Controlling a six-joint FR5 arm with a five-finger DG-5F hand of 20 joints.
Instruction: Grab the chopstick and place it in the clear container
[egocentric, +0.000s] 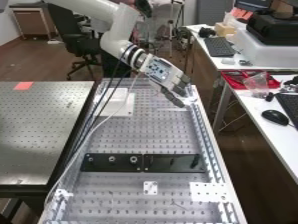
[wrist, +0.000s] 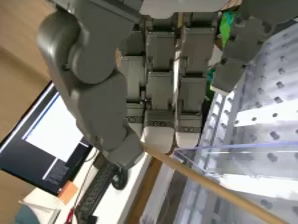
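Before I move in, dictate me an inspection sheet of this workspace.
Surface: the bench is a metal top with rows of holes.
Job's things: the chopstick is held, not yet released; the clear container lies close by it, below the hand.
Clutter: a long dark plate and small white plates on the bench; a keyboard, a mouse and a red tray on the side tables.
Gripper: the hand pinches the chopstick between thumb and fingers.
Cables: white and dark cables run from the arm over the bench's left side.
Surroundings: an office chair stands behind.
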